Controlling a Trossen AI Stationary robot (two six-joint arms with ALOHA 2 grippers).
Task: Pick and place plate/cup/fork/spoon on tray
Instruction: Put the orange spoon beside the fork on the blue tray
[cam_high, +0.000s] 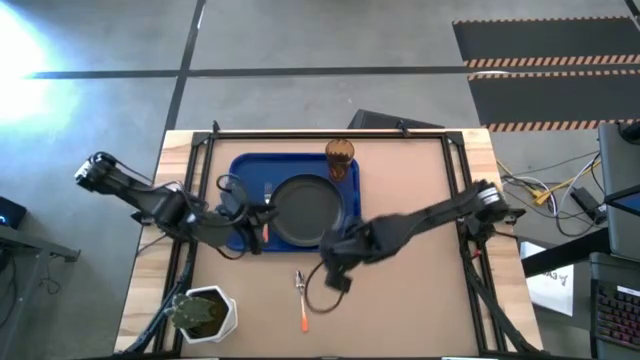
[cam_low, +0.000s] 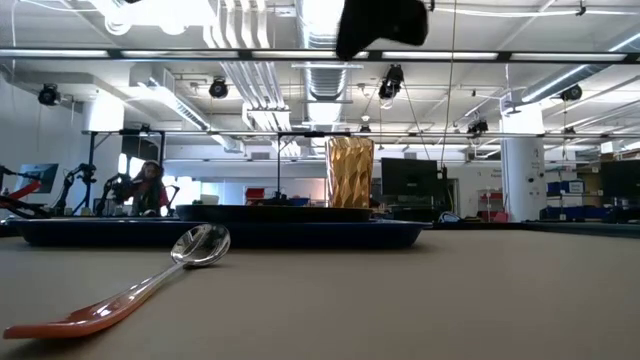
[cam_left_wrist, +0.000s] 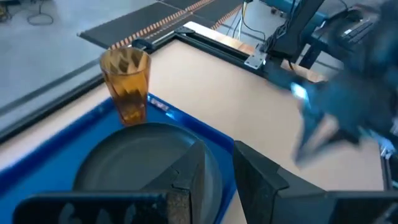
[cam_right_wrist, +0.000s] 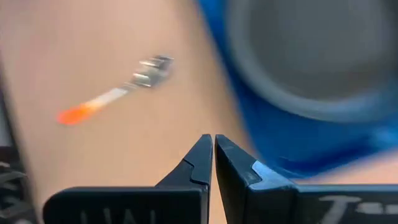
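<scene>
Right claw (cam_right_wrist: 213, 146), shut and empty, hangs near the spoon (cam_low: 150, 283), apparently lining up its pick; left claw (cam_left_wrist: 219, 154), slightly parted, holds nothing over the tray (cam_left_wrist: 193, 124).

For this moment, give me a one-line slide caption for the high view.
Plate and cup on the blue tray; spoon on the table; left arm over the tray, right arm at its near edge.

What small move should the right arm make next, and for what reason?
Probably open the right gripper, ready to reach for the spoon. Its fingers are shut and hold nothing. The spoon lies close by on the table, outside the tray, while the plate and the cup already stand on the tray.
</scene>
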